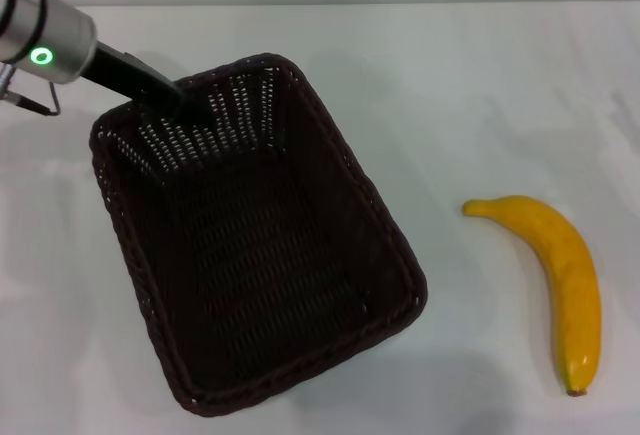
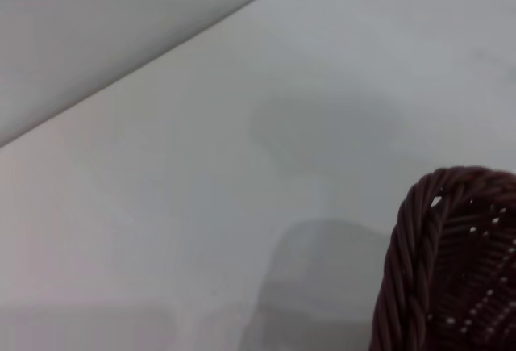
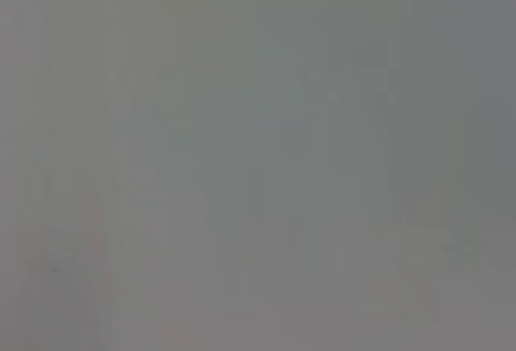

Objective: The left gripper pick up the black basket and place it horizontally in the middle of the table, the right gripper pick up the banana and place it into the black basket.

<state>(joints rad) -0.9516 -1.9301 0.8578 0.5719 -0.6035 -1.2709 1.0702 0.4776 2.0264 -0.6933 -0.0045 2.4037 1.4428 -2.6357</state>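
The black basket (image 1: pixel 372 200) lies at an angle on the left half of the white table (image 1: pixel 480 85), and it holds nothing. My left gripper (image 1: pixel 185 107) comes in from the upper left and is closing on the braided rim of the basket's far short side. A corner of that rim also shows in the left wrist view (image 2: pixel 407 262). The yellow banana (image 1: pixel 565 265) lies alone on the table to the right of the basket, with its stem pointing towards the basket. My right gripper is out of view, and the right wrist view shows only a plain grey surface.
The silver arm segment with the green light ring (image 1: pixel 42 55) is at the upper left corner. The table's far edge (image 1: pixel 400 2) runs along the top of the head view. A strip of bare table separates the basket from the banana.
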